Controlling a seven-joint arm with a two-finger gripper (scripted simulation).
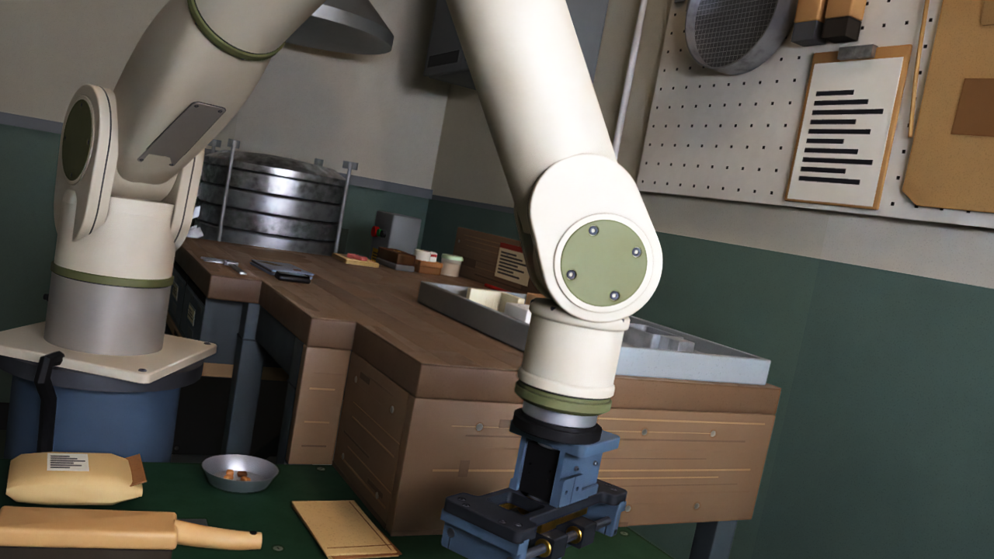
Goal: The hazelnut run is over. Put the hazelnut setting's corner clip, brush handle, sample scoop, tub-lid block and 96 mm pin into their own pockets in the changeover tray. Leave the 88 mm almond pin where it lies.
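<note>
The changeover tray (598,327) is a shallow grey tray with several pockets on the wooden bench, partly hidden behind my forearm. Pale pieces lie in its far pockets; I cannot tell which they are. My gripper (539,549) hangs low in front of the bench, at the bottom edge of the picture. Its fingertips are cut off by the frame. The gripper is partly closed and holds nothing. The clip, brush handle, scoop, block and pins are not visible around it.
The wooden bench (431,375) fills the middle, with a stack of sieves (271,201) at its far end. On the green surface below lie a paper bag (73,478), a small metal dish (240,473), a wooden roller (125,530) and a flat card (344,528).
</note>
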